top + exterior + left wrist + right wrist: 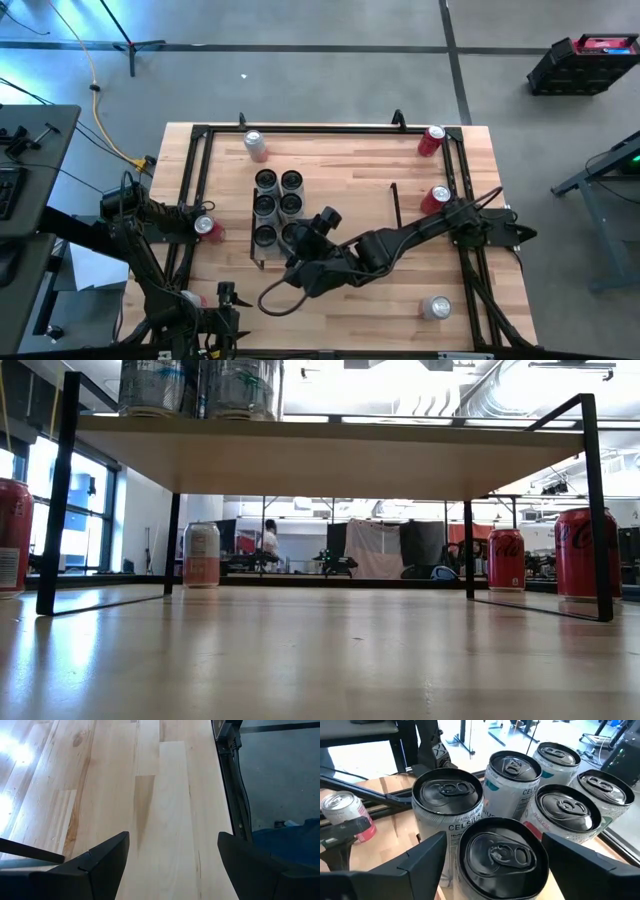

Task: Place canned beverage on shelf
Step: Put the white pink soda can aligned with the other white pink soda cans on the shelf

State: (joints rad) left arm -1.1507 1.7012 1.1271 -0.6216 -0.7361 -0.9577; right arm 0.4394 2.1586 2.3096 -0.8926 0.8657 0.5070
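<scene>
Can (502,855) sits between wide right end effector (492,865) fingers on shelf (258,262); careless retreat risks toppling neighbouring cans (512,780).

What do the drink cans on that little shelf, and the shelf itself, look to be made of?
The grey-topped drink cans look like aluminium: shiny ridged lids with pull tabs and printed sides. The low light-wood shelf board seems to be pale matte wood, and its thin black wire end frames are probably painted metal.
</scene>
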